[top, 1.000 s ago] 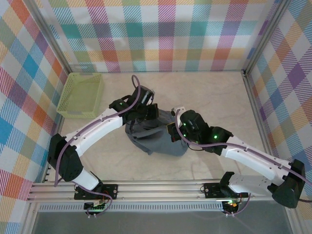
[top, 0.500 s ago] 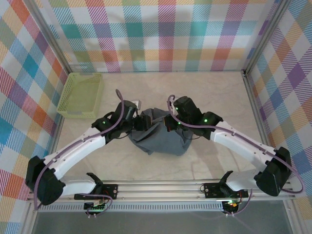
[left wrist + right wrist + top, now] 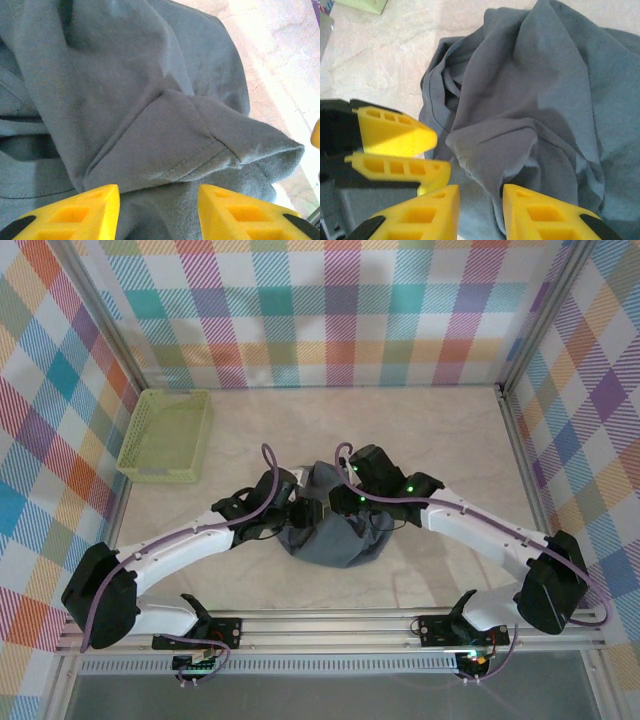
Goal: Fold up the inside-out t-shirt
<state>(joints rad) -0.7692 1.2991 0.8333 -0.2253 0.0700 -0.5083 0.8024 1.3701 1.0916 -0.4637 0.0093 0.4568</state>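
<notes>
Over the last second both my arms have swung in, and the inside-out t-shirt (image 3: 338,540) has been drawn from a looser spread into a tight heap at the near middle of the table (image 3: 450,440). My left gripper (image 3: 159,212) stands parted, a stitched sleeve hem lying just beyond its tips. My right gripper (image 3: 479,207) is also parted, with a ridge of grey cloth running into the gap. The two grippers sit just beside each other over the middle of the heap.
</notes>
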